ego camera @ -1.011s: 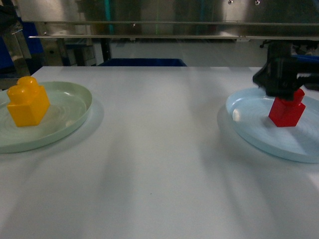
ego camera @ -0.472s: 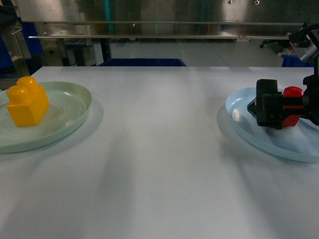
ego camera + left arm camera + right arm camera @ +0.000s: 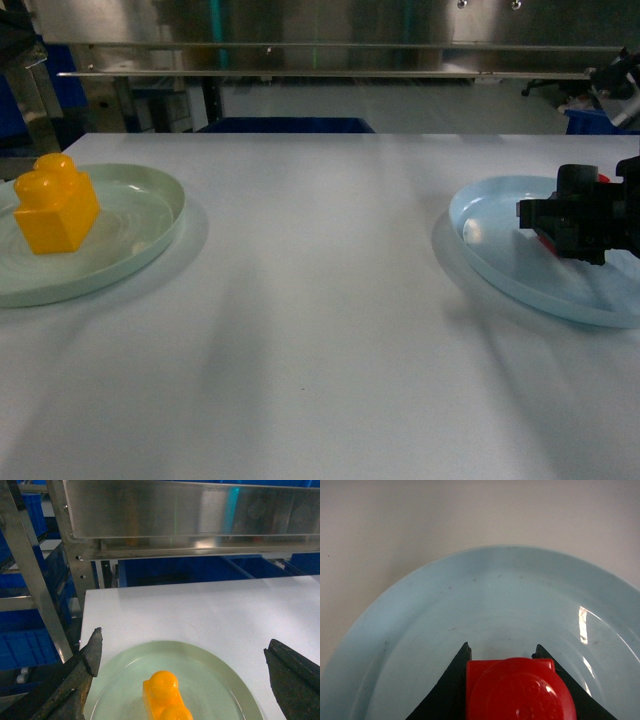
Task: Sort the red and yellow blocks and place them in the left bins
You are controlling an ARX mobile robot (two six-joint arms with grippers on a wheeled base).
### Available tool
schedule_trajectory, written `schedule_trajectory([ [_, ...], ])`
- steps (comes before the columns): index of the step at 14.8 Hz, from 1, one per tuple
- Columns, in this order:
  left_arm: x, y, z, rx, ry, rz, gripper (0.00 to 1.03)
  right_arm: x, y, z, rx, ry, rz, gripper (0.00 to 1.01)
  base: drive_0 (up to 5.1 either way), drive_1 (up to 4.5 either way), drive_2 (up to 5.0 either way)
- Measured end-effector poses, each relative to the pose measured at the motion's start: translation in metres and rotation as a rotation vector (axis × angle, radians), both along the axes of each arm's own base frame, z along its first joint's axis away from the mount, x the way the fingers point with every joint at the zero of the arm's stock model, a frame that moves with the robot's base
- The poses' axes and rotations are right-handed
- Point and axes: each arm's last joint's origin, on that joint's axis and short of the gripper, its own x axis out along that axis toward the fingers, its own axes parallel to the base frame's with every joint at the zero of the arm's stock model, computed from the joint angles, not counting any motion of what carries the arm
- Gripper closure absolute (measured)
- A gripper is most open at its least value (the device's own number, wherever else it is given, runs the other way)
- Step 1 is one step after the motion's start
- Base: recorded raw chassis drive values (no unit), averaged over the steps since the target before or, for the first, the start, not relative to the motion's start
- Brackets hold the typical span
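Gripping the red block (image 3: pixel 519 690) over the blue plate (image 3: pixel 500 262), the right hand (image 3: pixel 575 225) faces a 9 o'clock carry toward the left.

**Two blocks, one on each plate**

The yellow block (image 3: pixel 55 203) sits upright at the left edge of the head view, studs up, on the pale green plate (image 3: pixel 150 240). The red block (image 3: pixel 519 690), stud facing the wrist camera, is at the right, over the light blue plate (image 3: pixel 500 270), clamped between dark fingers.

We see a warehouse-like workshop: steel shelving (image 3: pixel 190 525), blue storage bins (image 3: pixel 30 645), and a white desk (image 3: pixel 320 330).
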Motion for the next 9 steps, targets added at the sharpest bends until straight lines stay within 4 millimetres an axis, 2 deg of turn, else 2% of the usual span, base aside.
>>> schedule_trajectory([
  [2,0.000,0.000,0.000,0.000,0.000,0.001,0.05,-0.016,-0.005,0.023,0.002,-0.058,-0.021,0.72,0.0,0.00,0.0],
  [3,0.000,0.000,0.000,0.000,0.000,0.000,0.05,-0.029,-0.011,0.043,-0.004,-0.125,-0.051,0.72,0.0,0.00,0.0],
  [4,0.000,0.000,0.000,0.000,0.000,0.001,0.05,-0.057,-0.019,0.070,-0.021,-0.233,-0.079,0.72,0.0,0.00,0.0],
  [5,0.000,0.000,0.000,0.000,0.000,0.000,0.05,-0.100,-0.034,0.081,-0.040,-0.281,-0.104,0.72,0.0,0.00,0.0],
  [6,0.000,0.000,0.000,0.000,0.000,0.001,0.05,-0.134,-0.046,0.082,-0.044,-0.302,-0.128,0.72,0.0,0.00,0.0],
  [9,0.000,0.000,0.000,0.000,0.000,0.000,0.05,-0.195,-0.059,0.072,-0.032,-0.296,-0.115,0.72,0.0,0.00,0.0],
])
